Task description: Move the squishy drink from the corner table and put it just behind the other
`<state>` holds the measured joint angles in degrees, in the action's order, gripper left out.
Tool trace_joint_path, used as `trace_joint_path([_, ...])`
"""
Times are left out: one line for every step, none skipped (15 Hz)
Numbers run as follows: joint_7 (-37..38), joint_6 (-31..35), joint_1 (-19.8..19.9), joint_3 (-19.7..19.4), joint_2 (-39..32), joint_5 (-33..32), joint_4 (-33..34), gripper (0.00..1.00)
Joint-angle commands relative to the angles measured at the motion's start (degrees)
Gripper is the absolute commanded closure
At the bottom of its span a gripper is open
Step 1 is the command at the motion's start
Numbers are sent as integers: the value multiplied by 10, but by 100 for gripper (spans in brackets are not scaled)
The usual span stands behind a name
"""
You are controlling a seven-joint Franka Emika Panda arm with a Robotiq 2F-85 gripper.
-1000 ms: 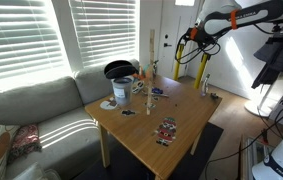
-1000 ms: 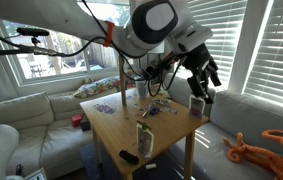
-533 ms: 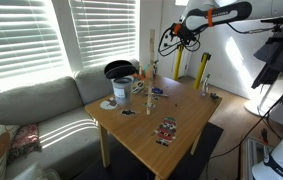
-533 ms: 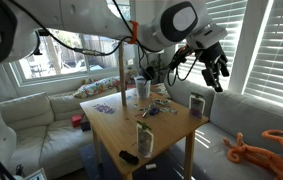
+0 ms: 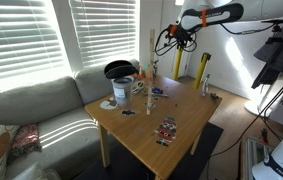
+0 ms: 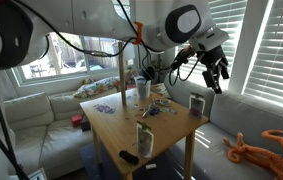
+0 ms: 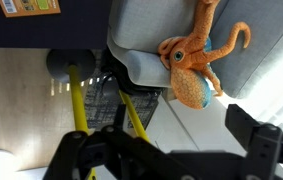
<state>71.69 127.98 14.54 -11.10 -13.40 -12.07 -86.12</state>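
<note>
Black pincer (image 6: 217,80) hangs high near the light-brown wooden square bench (image 6: 116,125), prongs spread, nothing between them.
The small pale squishy drink with a straw (image 6: 145,140) stands on the bench's near corner, well apart from the pincer.

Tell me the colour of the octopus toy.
The octopus toy is orange with teal patches; clearest in the wrist view.

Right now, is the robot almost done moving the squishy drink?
Not yet. Nothing looks done: the pouch-like drink stands on the corner table. In hand: nothing, the tool hangs open and empty, high up off to the table's side. Left: everything, grabbing the drink and carrying it to its new spot.
</note>
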Motion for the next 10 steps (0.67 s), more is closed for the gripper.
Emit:
trace_joint_path([-16,-13,-8,-1,-33,79,38,0])
trace_joint_path([-18,-17,-11,0,-46,93,54,0])
trace_joint_path([-26,-18,-11,2,-58,112,71,0])
trace_joint_path([-28,-26,-11,4,-68,131,86,0])
trace_joint_path([-26,-35,-13,4,-82,141,103,0])
trace_joint_path([-25,-48,-13,4,-92,151,119,1])
trace_joint_path([-31,-68,-10,8,-103,169,136,10])
trace_joint_path([-27,-90,-13,7,-115,171,153,13])
trace_joint_path([-24,-111,-15,6,-127,172,168,19])
trace_joint_path([-27,-127,-14,8,-138,176,184,24])
